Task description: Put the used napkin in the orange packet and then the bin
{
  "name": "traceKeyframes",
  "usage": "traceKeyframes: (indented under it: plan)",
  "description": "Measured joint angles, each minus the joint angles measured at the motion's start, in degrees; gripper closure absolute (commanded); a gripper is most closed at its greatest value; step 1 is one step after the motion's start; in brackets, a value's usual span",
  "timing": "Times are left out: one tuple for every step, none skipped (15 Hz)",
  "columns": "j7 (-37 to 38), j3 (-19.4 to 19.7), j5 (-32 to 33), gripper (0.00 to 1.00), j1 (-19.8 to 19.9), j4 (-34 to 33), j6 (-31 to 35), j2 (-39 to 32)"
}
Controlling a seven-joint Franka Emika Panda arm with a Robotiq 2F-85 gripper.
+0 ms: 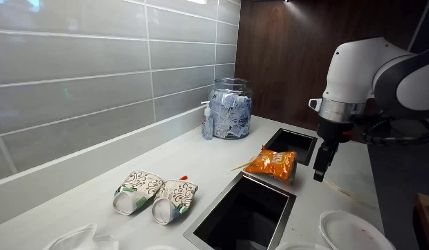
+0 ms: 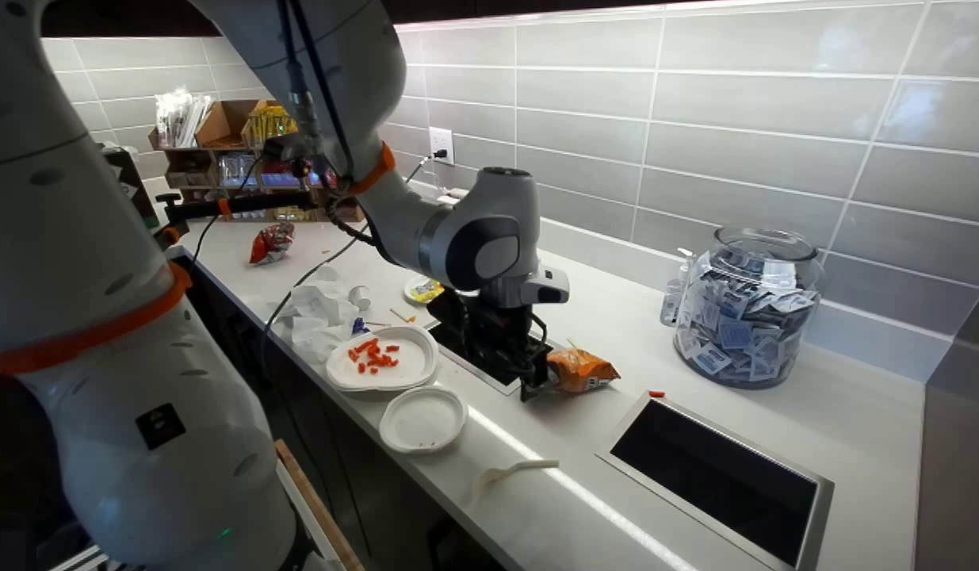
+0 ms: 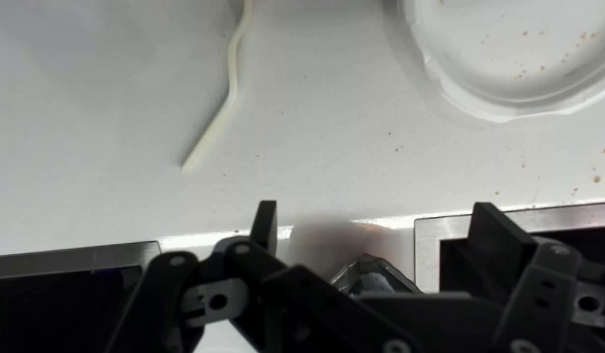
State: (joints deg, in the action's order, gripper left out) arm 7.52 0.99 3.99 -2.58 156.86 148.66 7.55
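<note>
The orange packet lies on its side on the counter between two bin openings, in both exterior views (image 1: 270, 162) (image 2: 582, 371). In the wrist view the packet's silvery open mouth (image 3: 365, 264) shows between my fingers, with something whitish inside; I cannot tell what. My gripper (image 3: 375, 220) is open and points down, beside the packet's open end in both exterior views (image 1: 320, 172) (image 2: 530, 386). Crumpled white napkins (image 2: 311, 317) lie near the counter's front edge. The bin openings have metal rims (image 1: 214, 205) (image 1: 311, 151), also seen in the wrist view (image 3: 427, 255).
A glass jar of sachets (image 1: 231, 114) and a pump bottle (image 1: 207, 125) stand by the tiled wall. Two crushed paper cups (image 1: 141, 187) (image 1: 176, 199) lie on the counter. A pale utensil (image 3: 229, 93), a plate (image 2: 422, 420) and a plate with red pieces (image 2: 414, 361) lie nearer the front.
</note>
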Motion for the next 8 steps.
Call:
traceKeyframes:
  plan:
    - [1.2,-0.5,0.3,0.0,0.3,-0.4,-2.7,2.1]
    - [2.1,-0.9,0.3,0.0,0.7,-1.0,-5.2,3.9]
    - [2.6,-1.3,0.3,0.0,1.0,-1.8,-7.4,5.2]
    - [2.9,-1.4,0.3,0.0,1.2,-2.7,-9.1,6.1]
    - [3.0,-1.5,0.2,0.0,1.4,-3.9,-10.4,6.4]
    - [3.1,-1.5,0.0,0.0,1.6,-5.1,-11.4,6.4]
    - [3.1,-1.5,-0.1,0.0,1.8,-6.3,-11.9,6.0]
    - [3.1,-1.4,-0.3,0.0,2.0,-7.5,-12.1,5.3]
